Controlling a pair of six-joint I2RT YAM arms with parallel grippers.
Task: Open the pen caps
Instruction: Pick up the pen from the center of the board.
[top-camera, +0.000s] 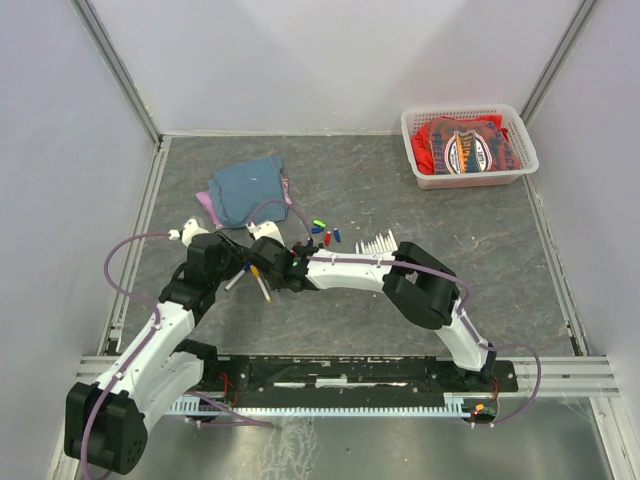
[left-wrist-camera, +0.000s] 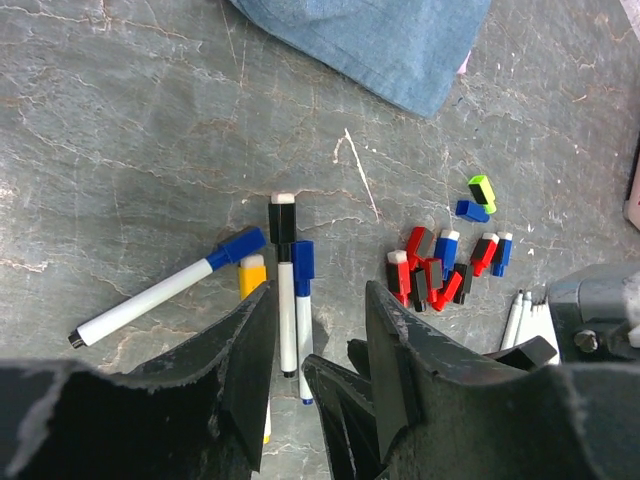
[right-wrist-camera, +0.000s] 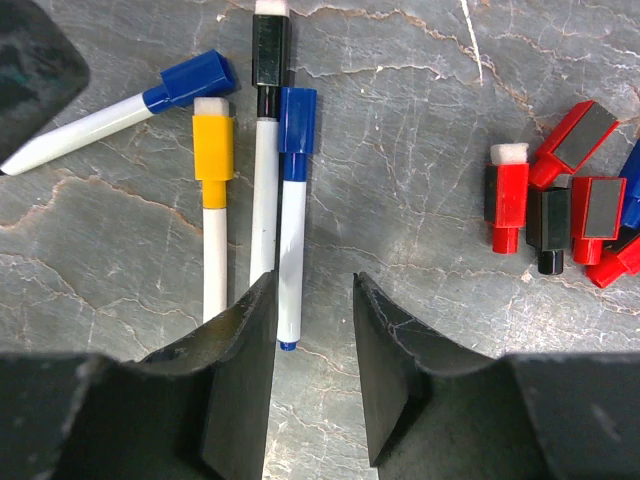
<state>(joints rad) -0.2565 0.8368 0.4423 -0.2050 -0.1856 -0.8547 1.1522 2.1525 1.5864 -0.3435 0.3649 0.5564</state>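
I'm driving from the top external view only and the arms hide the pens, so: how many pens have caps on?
Observer: Four, by the right wrist view: an angled blue cap, a yellow cap, a black cap and a straight blue cap.
Operator: Is the right gripper holding one?
Observer: No. The right gripper is open; the tail of the straight blue-capped pen shows in the gap between its fingers, ungripped.
Operator: And the left?
Observer: The left gripper is open too, holding nothing.
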